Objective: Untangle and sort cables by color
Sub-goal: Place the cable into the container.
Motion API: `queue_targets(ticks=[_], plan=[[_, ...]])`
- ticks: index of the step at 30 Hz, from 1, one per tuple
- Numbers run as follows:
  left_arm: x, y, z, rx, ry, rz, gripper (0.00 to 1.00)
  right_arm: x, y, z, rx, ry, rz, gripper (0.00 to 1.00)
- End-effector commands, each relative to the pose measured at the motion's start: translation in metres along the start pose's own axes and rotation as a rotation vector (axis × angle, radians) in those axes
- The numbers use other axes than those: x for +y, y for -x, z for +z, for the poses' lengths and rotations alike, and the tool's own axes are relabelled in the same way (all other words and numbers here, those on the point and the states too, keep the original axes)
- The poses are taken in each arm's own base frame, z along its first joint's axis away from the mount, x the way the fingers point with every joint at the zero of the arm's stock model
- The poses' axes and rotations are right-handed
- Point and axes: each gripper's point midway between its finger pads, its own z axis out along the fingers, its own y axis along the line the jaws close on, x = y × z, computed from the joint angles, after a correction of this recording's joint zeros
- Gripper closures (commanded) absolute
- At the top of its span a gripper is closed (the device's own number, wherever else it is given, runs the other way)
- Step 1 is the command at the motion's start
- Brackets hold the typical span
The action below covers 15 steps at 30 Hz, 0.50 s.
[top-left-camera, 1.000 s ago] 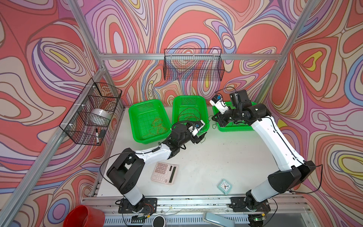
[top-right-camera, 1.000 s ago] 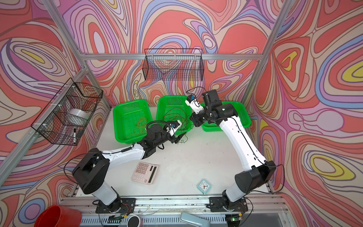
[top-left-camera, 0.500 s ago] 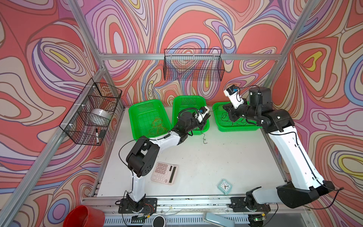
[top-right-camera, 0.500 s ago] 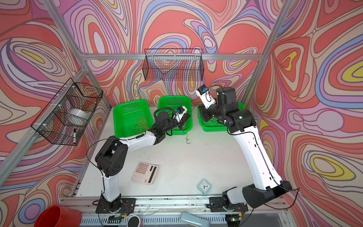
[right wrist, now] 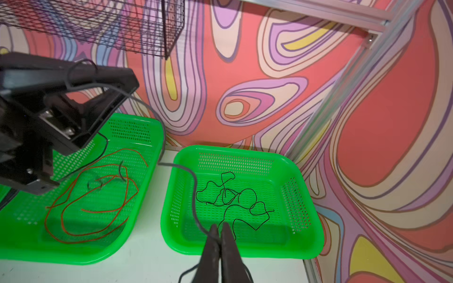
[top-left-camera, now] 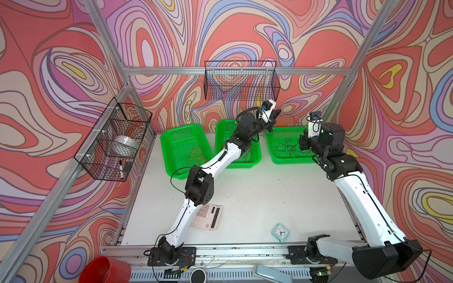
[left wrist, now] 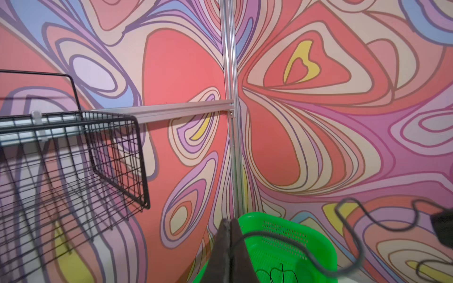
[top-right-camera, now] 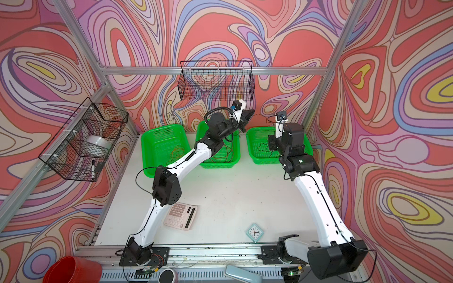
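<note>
A thin black cable (right wrist: 193, 186) hangs slack between my two grippers. My left gripper (top-left-camera: 276, 113) is raised above the gap between the middle and right baskets, shut on one end of the cable (left wrist: 282, 236). High over the right green basket (right wrist: 306, 220), my right gripper (right wrist: 219, 229) is shut on the other end. Loose black cables (right wrist: 232, 196) lie in that basket. Red cables (right wrist: 98, 196) lie in the middle basket (right wrist: 137, 127). Orange cables (top-left-camera: 196, 154) lie in the left basket (top-left-camera: 171, 147).
A pink calculator (top-left-camera: 207, 216) and a small teal clock (top-left-camera: 280, 232) lie on the white table near the front. A wire basket (top-left-camera: 241, 80) hangs on the back wall just above the left gripper, and another (top-left-camera: 115, 139) hangs on the left wall.
The left gripper has shut and risen from above the front edge of the middle basket to high above the baskets. The right arm swung right, over the right basket.
</note>
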Motion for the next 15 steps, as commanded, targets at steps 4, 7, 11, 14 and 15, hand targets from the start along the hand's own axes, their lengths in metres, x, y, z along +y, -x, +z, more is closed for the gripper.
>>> queue_targets(ticks=[4, 7, 11, 14, 15], plan=[[-0.010, -0.035, 0.020, -0.054, 0.084, -0.050, 1.00, -0.034, 0.020, 0.012, -0.154, -0.166, 0.096, 1.00], [-0.013, -0.070, 0.022, -0.055, 0.108, -0.086, 1.00, -0.043, -0.001, 0.032, -0.151, -0.224, 0.097, 1.00], [-0.032, -0.142, 0.022, 0.012, 0.108, -0.130, 1.00, -0.049, -0.052, 0.069, -0.125, -0.258, 0.133, 1.00], [-0.046, -0.197, 0.018, 0.098, 0.114, -0.155, 0.65, -0.047, -0.090, 0.102, -0.058, -0.271, 0.151, 1.00], [-0.049, -0.207, 0.017, 0.121, 0.117, -0.161, 0.51, -0.047, -0.101, 0.113, -0.034, -0.269, 0.166, 1.00]])
